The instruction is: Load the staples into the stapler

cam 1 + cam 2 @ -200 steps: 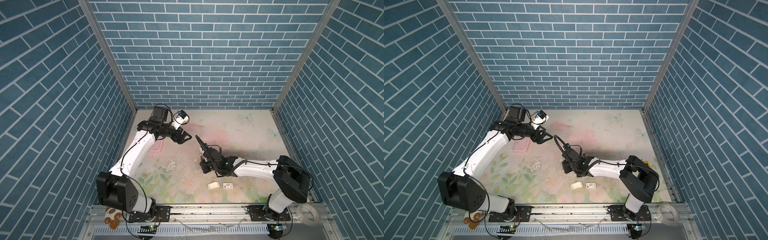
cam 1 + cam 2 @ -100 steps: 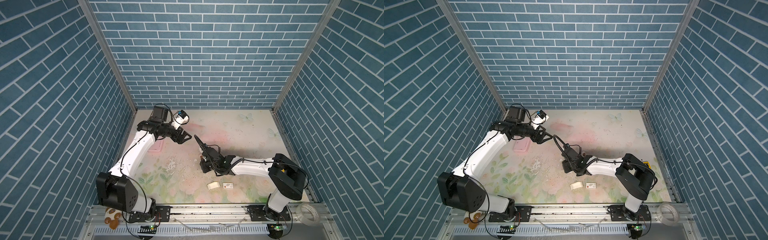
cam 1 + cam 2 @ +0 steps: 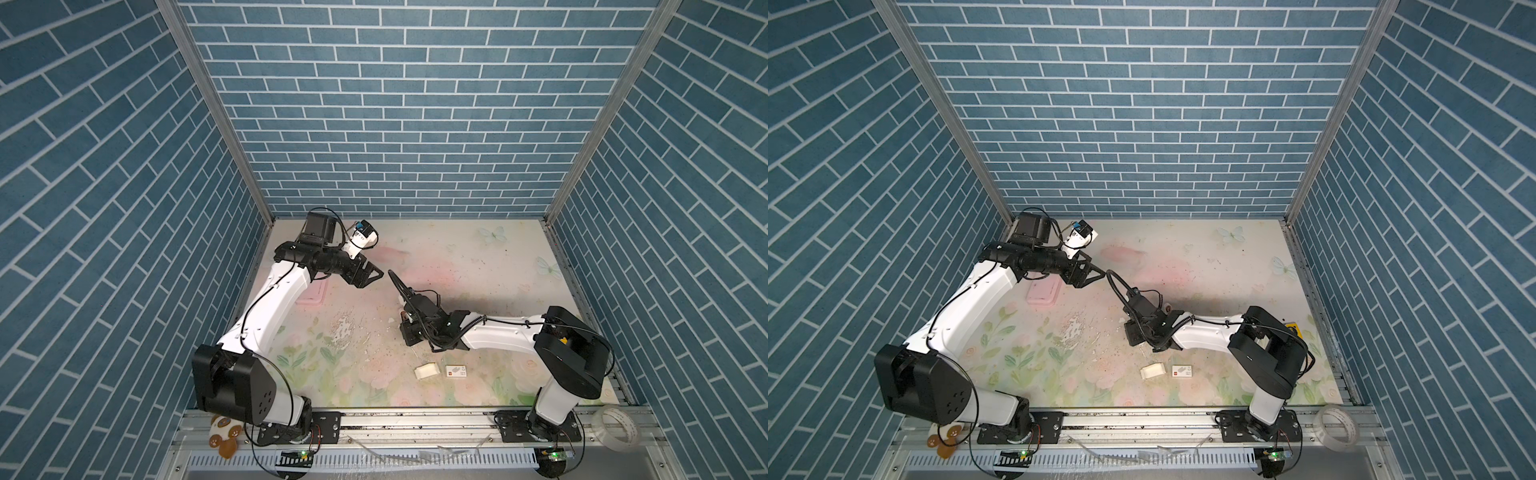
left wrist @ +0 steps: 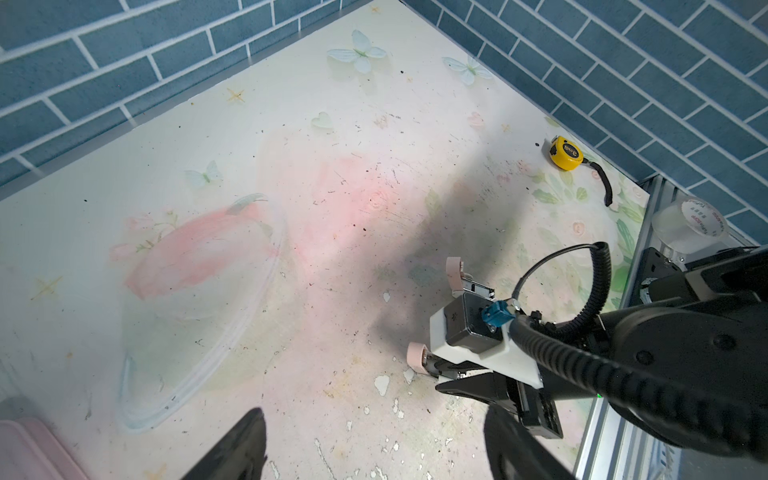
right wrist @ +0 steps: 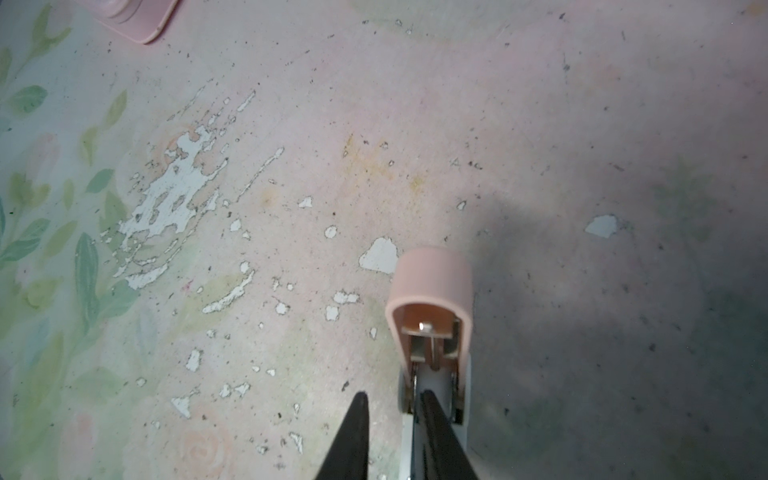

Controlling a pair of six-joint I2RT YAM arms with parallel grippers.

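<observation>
Blue brick walls box in your tabletop (image 3: 478, 266). Your left end effector (image 4: 374, 415) hangs open near the back left corner, probably waiting. Your right end effector (image 5: 394, 399) stands narrow at the stapler (image 5: 430, 274), but you cannot tell whether it grips. Only the wrist views show the lid hinged up for loading. The staple tray (image 3: 427, 371) and sleeve (image 3: 456, 371) lie near the front edge.

Top views: high over the near edge, looked down; shared the whole table (image 3: 478, 266).
Left wrist: raised, faced right.
Right wrist: close over the stapler (image 5: 430, 282), shared with left wrist.
</observation>
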